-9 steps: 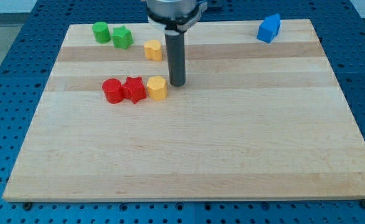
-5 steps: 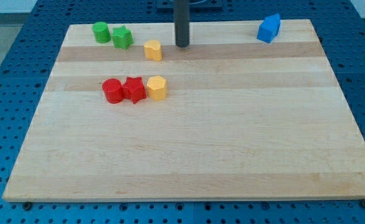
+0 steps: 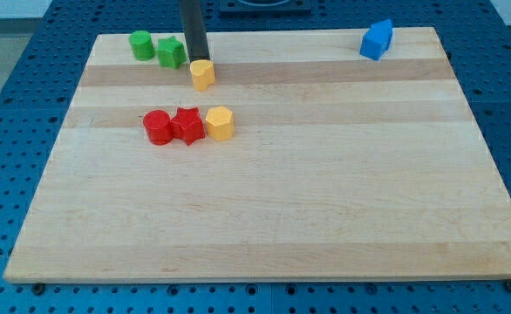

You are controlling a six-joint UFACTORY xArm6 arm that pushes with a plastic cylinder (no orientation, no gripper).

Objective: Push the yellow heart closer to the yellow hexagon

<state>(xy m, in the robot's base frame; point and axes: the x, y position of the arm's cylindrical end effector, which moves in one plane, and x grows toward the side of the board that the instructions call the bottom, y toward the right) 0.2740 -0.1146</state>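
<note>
Fingers don't exist here: my tip, a smooth dark rod's end, touches the yellow heart.

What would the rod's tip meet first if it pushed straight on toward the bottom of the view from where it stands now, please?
My tip sits at the upper edge of the yellow heart, apparently touching it, so it would meet that first. The yellow hexagon lies further down, slightly right.

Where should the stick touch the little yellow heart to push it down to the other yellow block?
No gripping here, only pushing. My tip should press the yellow heart on its upper side, the one toward the view's top, slightly left of centre. The yellow hexagon lies below it and a bit to the view's right, so pushing from there probably sends it that way. My tip already sits at that edge.
</note>
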